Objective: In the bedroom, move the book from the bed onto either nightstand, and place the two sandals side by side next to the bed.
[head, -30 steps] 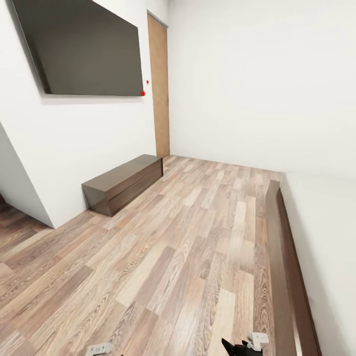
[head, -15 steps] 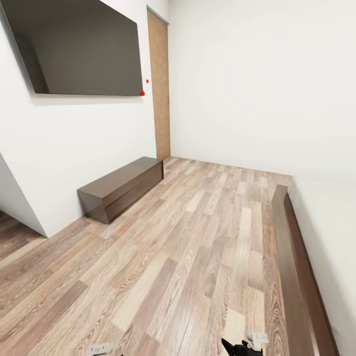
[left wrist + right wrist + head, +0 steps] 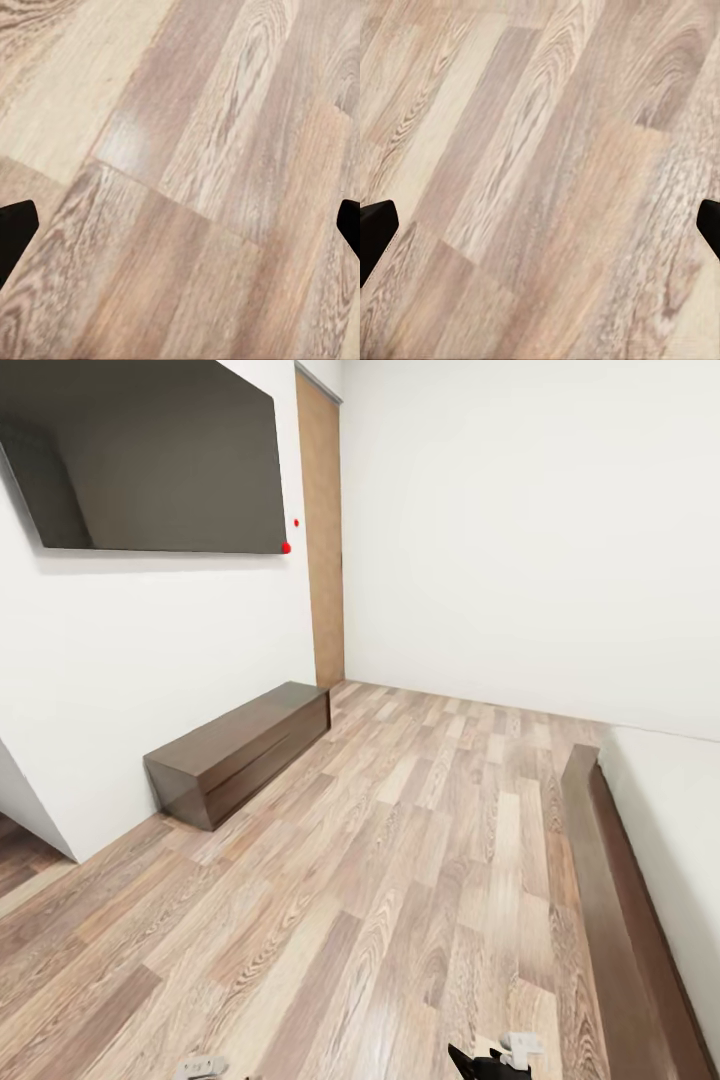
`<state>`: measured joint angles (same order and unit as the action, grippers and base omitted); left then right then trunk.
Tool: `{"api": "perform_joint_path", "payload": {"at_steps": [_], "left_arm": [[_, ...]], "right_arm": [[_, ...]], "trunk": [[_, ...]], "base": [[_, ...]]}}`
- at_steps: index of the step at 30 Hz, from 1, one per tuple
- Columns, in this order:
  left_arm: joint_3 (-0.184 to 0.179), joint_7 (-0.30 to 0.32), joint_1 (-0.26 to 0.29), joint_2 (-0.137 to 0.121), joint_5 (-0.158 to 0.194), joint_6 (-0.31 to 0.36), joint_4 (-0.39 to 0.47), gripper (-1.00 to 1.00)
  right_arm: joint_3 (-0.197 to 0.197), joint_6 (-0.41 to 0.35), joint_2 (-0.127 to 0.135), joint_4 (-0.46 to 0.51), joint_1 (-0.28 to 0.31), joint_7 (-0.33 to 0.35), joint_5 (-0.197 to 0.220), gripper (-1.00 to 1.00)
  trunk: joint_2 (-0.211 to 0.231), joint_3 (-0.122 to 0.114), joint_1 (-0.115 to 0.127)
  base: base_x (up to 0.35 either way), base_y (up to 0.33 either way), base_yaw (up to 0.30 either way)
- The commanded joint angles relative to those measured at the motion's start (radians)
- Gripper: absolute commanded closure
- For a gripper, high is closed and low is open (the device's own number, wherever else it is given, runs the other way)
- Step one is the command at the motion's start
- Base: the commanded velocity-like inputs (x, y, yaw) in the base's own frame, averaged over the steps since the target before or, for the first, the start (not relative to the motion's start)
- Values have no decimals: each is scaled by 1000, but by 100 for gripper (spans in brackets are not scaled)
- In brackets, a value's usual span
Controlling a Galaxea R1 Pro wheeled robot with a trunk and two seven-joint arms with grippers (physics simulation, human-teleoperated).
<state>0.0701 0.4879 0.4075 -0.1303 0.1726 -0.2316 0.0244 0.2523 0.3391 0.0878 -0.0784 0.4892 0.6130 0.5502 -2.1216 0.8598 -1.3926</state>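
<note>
The bed stands at the right of the head view, its light-grey mattress (image 3: 680, 810) edged by a dark brown wooden frame (image 3: 610, 900). The book, the two sandals and the nightstand are out of view. My left gripper (image 3: 180, 225) hangs open over the wood-plank floor, its black fingertips (image 3: 15, 225) wide apart with nothing between them. My right gripper (image 3: 540, 229) is open above the floor as well, also with nothing between its fingers. Small parts of both arms show at the bottom edge of the head view.
A long, low dark-brown dresser (image 3: 240, 745) stands against the left wall under a wall-mounted dark screen (image 3: 160, 460). A brown door (image 3: 320, 530) is in the far corner. A wide strip of wood-plank floor (image 3: 400, 880) runs between dresser and bed.
The whole head view has shifted, so the camera moved: the bed shows a little less at the right and the dresser sits slightly further left. Nothing else changed.
</note>
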Motion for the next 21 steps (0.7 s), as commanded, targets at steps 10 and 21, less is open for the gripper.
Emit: {"api": "perform_joint_path", "payload": {"at_steps": [10,21], "left_arm": [[7,6,1,0,2,0,-1,-100],[7,6,1,0,1,0,-1,-100]], "right_arm": [[8,6,0,-4,2,6,10,-100],[8,6,0,-4,2,6,10,-100]], "trunk": [[0,1,0],[0,1,0]], "base": [[293,171,0],[315,101,0]]}}
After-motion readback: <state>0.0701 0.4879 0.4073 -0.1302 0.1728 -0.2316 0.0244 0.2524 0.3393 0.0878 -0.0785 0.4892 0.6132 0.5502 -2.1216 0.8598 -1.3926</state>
